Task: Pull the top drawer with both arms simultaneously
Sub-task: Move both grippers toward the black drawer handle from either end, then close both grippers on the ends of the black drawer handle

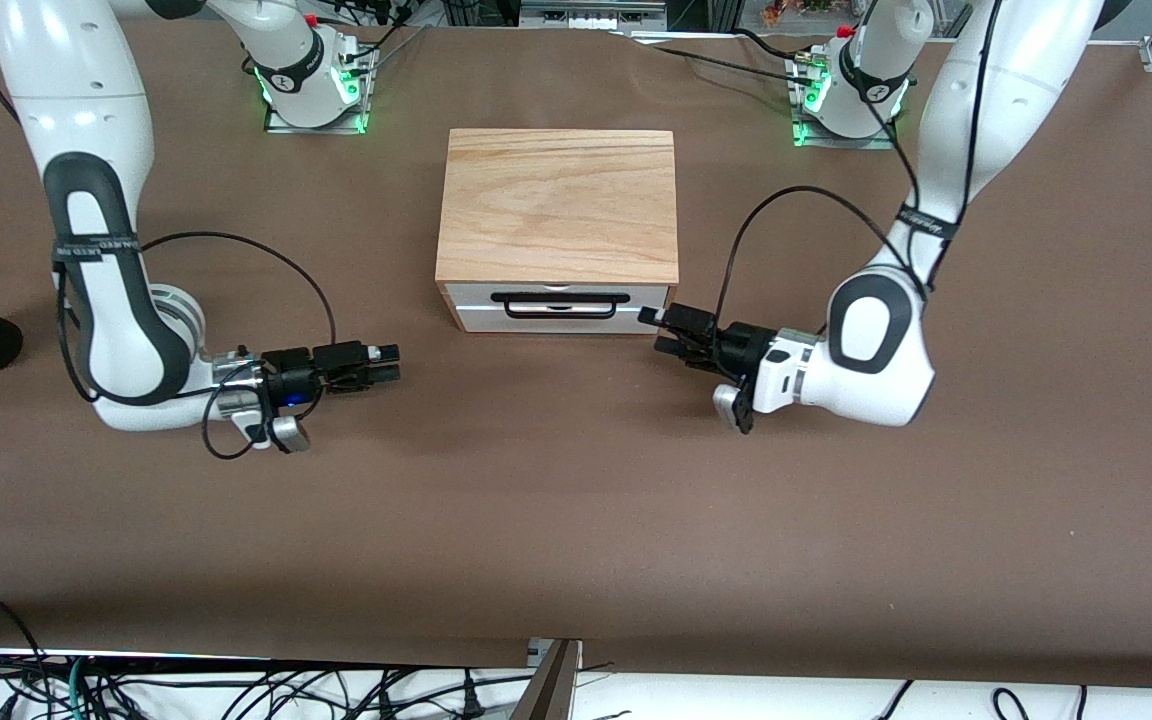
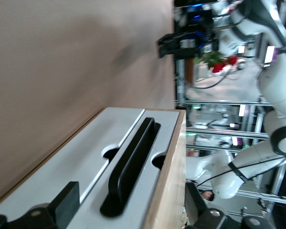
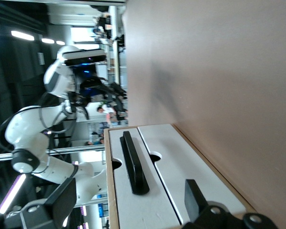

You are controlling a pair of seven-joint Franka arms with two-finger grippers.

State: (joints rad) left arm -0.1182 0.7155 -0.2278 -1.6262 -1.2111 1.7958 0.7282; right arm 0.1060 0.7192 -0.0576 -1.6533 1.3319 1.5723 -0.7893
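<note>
On the counter point(image 1: 576, 520) mid-way between our bases, the top drawer point(image 1: 558, 300) sits fully closed. Left tool point(image 1: 658, 332) and right tool point(image 1: 388, 365) flank it, fingers apart, handle point(image 1: 561, 304) untouched, pull not started.

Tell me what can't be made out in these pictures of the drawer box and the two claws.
- Drawer interior: the top drawer is shut, so its white front hides what is inside in every view.
- Lower part of the drawer box: in the front view its own wooden top hides the sides and back.
- Left claw: in the left wrist view its fingers are cut off by the picture's edge.
- Right claw: likewise cut off in the right wrist view.
</note>
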